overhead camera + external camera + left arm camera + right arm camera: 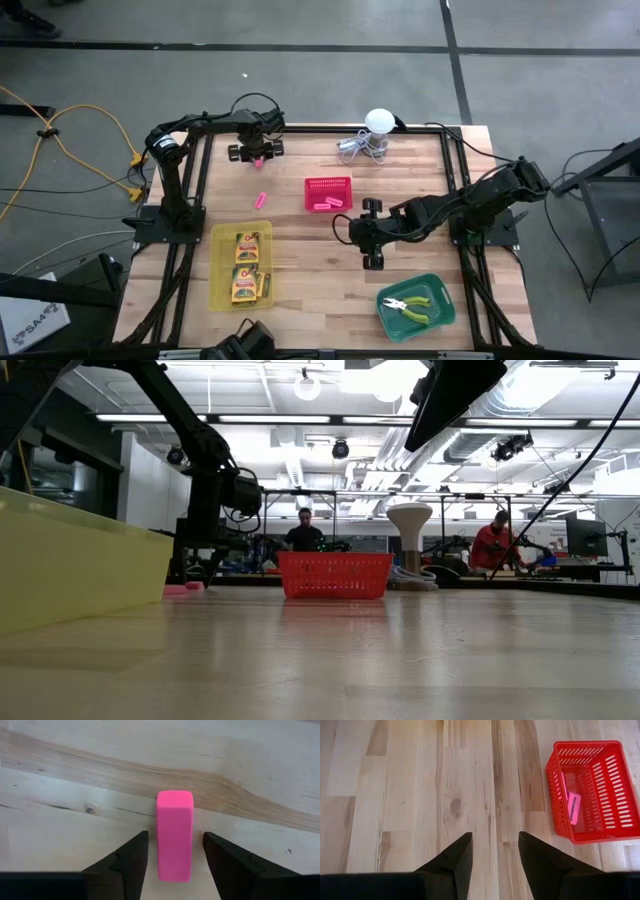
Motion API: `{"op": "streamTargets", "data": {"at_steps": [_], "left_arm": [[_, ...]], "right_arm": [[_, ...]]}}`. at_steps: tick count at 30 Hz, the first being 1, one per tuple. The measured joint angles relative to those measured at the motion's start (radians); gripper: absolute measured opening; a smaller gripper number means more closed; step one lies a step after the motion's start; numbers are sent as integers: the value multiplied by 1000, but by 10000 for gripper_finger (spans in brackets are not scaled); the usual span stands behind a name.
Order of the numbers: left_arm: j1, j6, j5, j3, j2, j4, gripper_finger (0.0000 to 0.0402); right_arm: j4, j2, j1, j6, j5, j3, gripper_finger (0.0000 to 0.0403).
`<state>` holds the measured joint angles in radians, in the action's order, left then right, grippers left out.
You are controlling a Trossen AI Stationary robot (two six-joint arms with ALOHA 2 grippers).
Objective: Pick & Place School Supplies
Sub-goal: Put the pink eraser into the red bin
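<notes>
The left gripper [174,851], at the table's far left, has its fingers apart around a plain pink eraser [174,835] lying on the wood, not yet pinching it. The right gripper [495,852] hovers mid-table, fingers apart and empty, near a red basket [559,795] holding two erasers, one with unreadable print [573,807]. Crayon boxes [246,265], labels unreadable, lie in the yellow tray [217,240]; pliers [411,305] sit in the green tray [445,300].

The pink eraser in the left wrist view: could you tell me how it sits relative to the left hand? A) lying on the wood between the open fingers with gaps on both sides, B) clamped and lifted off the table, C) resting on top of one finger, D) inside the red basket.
A: the pink eraser lies on the table, bracketed by the left hand with wood visible either side.
</notes>
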<state>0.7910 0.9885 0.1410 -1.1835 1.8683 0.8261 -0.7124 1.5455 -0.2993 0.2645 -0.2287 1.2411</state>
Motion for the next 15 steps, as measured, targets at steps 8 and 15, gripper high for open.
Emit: {"op": "streamTargets", "data": {"at_steps": [8, 15], "left_arm": [[0, 0, -1, 0, 1, -1, 162], [0, 0, -4, 4, -21, -4, 147]], "right_arm": [[0, 0, 0, 0, 0, 0, 149], [0, 0, 0, 0, 0, 0, 149]]}}
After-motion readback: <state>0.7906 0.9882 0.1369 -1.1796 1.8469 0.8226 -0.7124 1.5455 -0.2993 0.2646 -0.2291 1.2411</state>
